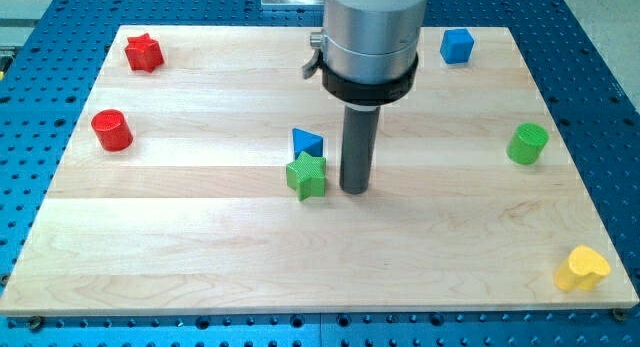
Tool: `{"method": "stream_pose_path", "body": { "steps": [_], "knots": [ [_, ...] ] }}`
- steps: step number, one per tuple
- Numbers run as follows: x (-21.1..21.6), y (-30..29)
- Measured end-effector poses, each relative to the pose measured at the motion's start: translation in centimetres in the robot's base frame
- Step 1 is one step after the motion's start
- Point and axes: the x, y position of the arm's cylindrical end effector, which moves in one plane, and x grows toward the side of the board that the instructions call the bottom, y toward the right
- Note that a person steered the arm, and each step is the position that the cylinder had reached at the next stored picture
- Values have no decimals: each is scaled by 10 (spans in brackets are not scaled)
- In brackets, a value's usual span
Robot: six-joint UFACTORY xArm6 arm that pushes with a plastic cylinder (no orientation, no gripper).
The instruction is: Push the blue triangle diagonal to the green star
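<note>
The blue triangle (307, 143) lies near the board's middle, touching the top edge of the green star (307, 176), which sits just below it. My tip (354, 190) rests on the board just to the right of the green star, with a small gap, and to the lower right of the blue triangle. The rod rises into the silver arm at the view's top.
A red star (143, 53) sits at top left, a red cylinder (112, 130) at left, a blue cube (456, 45) at top right, a green cylinder (527, 144) at right, a yellow block (582, 269) at bottom right. The wooden board (200, 257) lies on a blue perforated table.
</note>
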Motion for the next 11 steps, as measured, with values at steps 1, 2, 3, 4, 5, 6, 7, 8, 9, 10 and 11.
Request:
{"method": "stream_pose_path", "body": {
  "steps": [1,2,3,4,5,6,7,8,9,10,11],
  "knots": [
    [-20,28],
    [-51,28],
    [-72,26],
    [-59,-72],
    [1,-130],
    [17,-126],
    [-44,-133],
    [-14,-194],
    [29,-141],
    [54,-61],
    [55,-82]
  ]
}}
